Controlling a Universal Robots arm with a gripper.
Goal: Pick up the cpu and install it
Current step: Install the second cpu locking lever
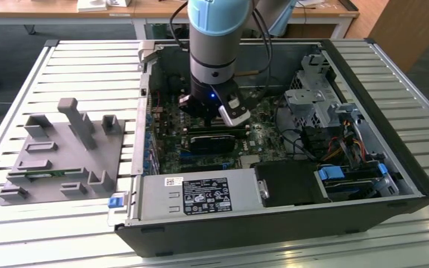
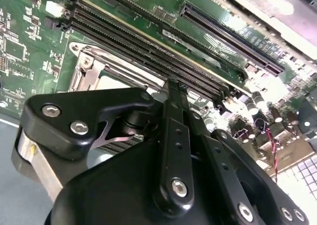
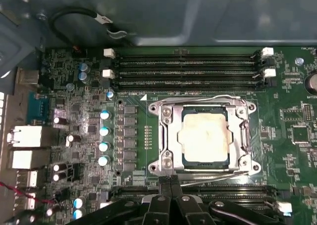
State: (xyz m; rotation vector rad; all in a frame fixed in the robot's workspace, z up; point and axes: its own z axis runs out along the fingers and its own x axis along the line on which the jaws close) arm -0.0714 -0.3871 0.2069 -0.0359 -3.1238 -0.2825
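Inside the case [image 1: 393, 184], cpu [image 3: 204, 140] sits flat in the socket [image 3: 163, 136]. Gripper [image 3: 171, 183] hangs just beside its edge, fingers pressed together, holding nothing. Judgement: check seating and keep clear of the frame.

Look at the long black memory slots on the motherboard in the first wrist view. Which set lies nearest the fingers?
The set along the socket frame's near side, right beside the fingers. The other set lies across the cpu from them.
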